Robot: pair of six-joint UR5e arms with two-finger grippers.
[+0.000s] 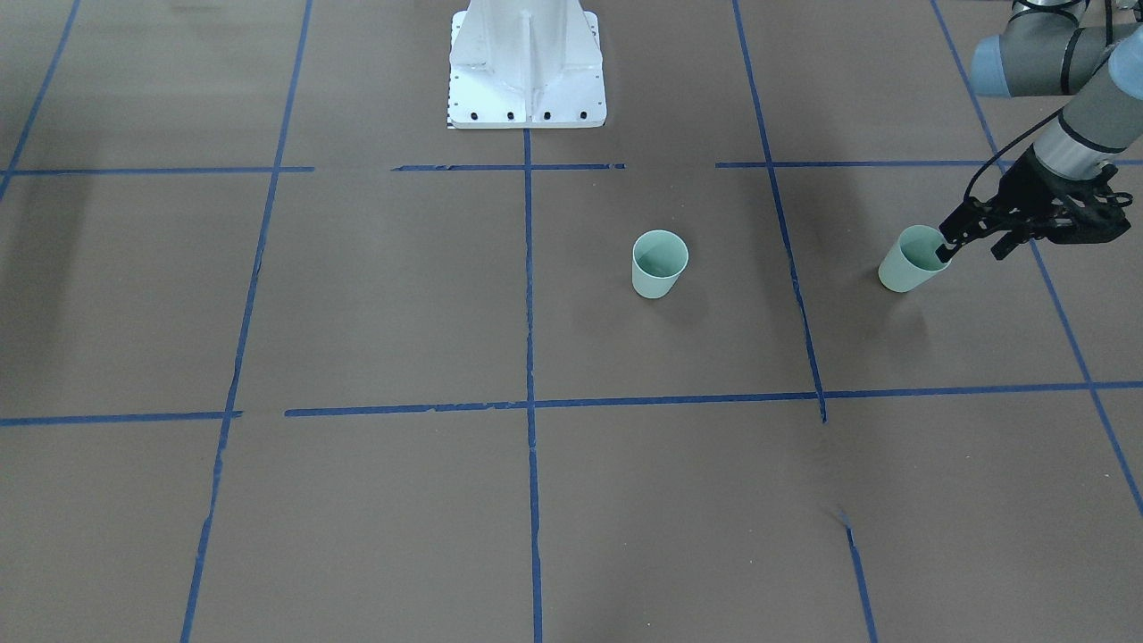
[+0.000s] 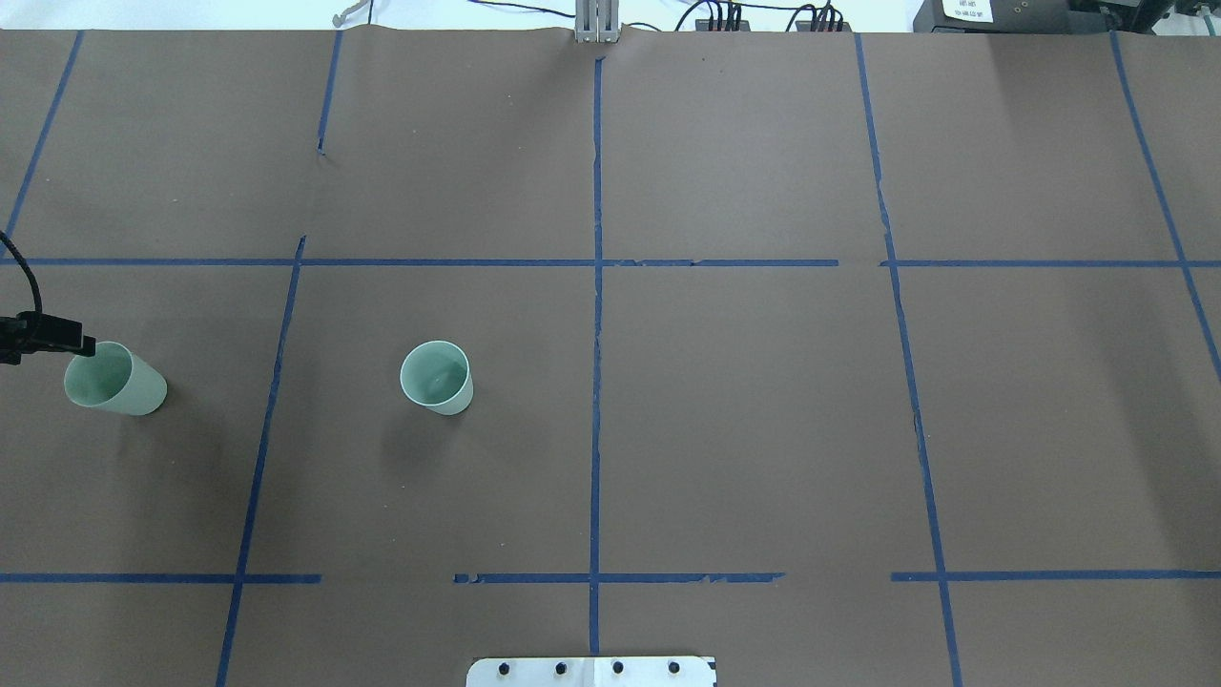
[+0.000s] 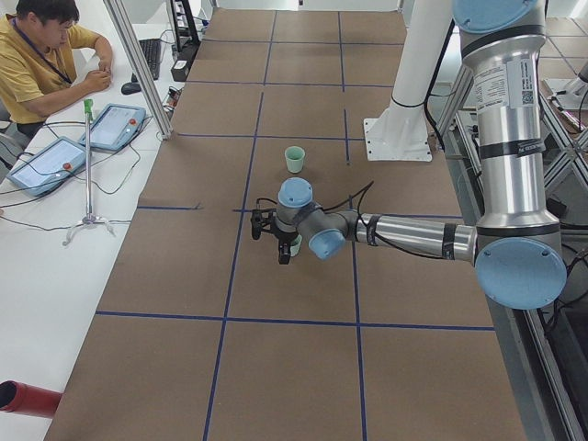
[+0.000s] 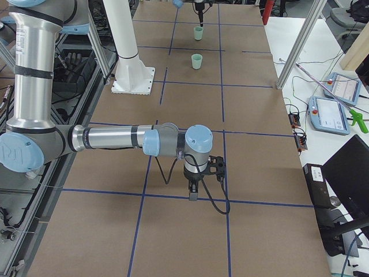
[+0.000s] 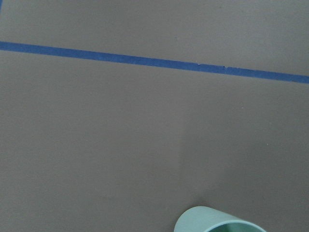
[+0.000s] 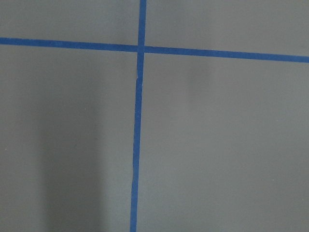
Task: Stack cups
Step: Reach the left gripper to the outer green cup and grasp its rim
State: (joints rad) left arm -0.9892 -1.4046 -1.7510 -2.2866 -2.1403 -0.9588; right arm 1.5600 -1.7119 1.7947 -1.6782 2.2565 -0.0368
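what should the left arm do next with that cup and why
Probably lower a little and close the open fingers on the cup's rim. The left tool is still open at its rim, and the cup still rests on the table, while the other cup stands upright and open, so a grip on the rim comes first.

Lighting is even and diffuse from overhead — no glare on the matte brown table (image 1: 357,295). Shadows are soft: a faint one lies beside the middle cup (image 1: 660,263), broader dim bands cross the table's edges. All views are sharp; the wrist views are slightly softer and greyer — low contrast.
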